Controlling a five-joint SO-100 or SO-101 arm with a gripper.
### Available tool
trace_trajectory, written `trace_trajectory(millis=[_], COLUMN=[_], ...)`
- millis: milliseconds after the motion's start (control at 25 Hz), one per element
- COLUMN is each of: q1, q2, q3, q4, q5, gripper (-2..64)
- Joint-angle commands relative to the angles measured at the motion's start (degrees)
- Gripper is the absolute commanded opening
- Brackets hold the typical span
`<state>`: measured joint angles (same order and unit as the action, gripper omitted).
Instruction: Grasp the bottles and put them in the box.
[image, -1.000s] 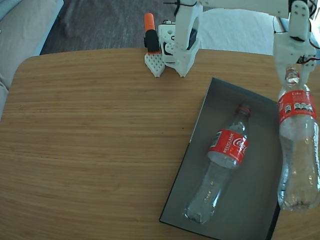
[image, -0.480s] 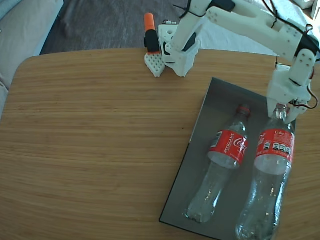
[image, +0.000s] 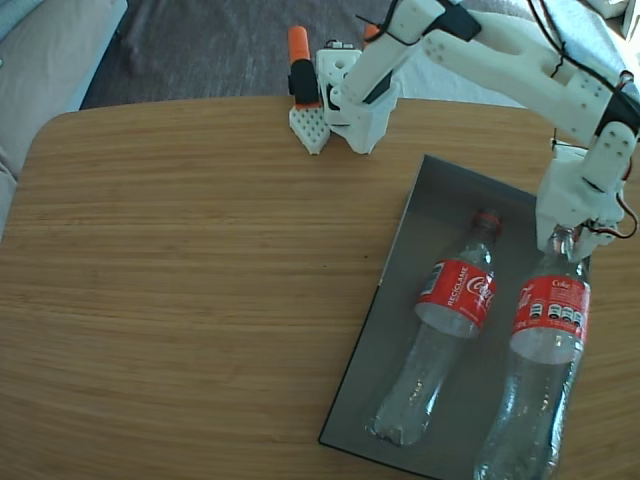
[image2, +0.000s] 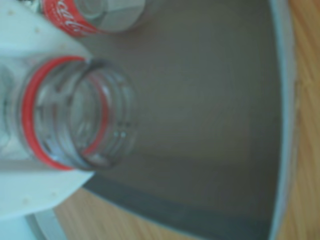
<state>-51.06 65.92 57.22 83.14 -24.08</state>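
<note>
The dark grey box (image: 400, 300) lies at the right of the wooden table. One bottle (image: 450, 325) with a red label rests inside it along its left half, neck pointing away. A second bottle (image: 545, 350) lies beside it in the right half, its base reaching the picture's bottom edge. My white gripper (image: 563, 238) is shut on that bottle's neck. In the wrist view, the open neck with its red ring (image2: 75, 115) sits between my white fingers (image2: 35, 195), above the box floor (image2: 200, 100). The other bottle's label (image2: 70, 20) shows at the top.
The arm's white base (image: 355, 90) stands at the table's back edge with an orange and white part (image: 303, 85) beside it. A grey sofa (image: 50, 50) is off the table at the left. Bare wood (image: 180, 280) fills the table left of the box.
The held bottle swung from hanging outside the box's right edge leftward and down into the box beside the first bottle. Over the last half second it barely shifted.
</note>
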Motion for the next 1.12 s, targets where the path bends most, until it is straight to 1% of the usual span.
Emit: trace_trajectory(millis=[0,80,200,400,520,800,1080], q1=[0.00,0.09,0.09,-0.35,-2.29,-6.15,-6.42], q2=[0.97,0.97,1.32,1.93,1.93,2.02,1.85], q3=[-2.46,-2.29,-2.29,-2.46,-2.46,-3.16,-2.37], q4=[0.18,0.62,3.87,7.56,9.84,9.84,9.40], q5=[-0.79,-2.37,-3.78,-3.96,-3.87,-3.25,-3.08], gripper=[-0.1,-0.1,0.0,0.0,0.1,0.1,0.0])
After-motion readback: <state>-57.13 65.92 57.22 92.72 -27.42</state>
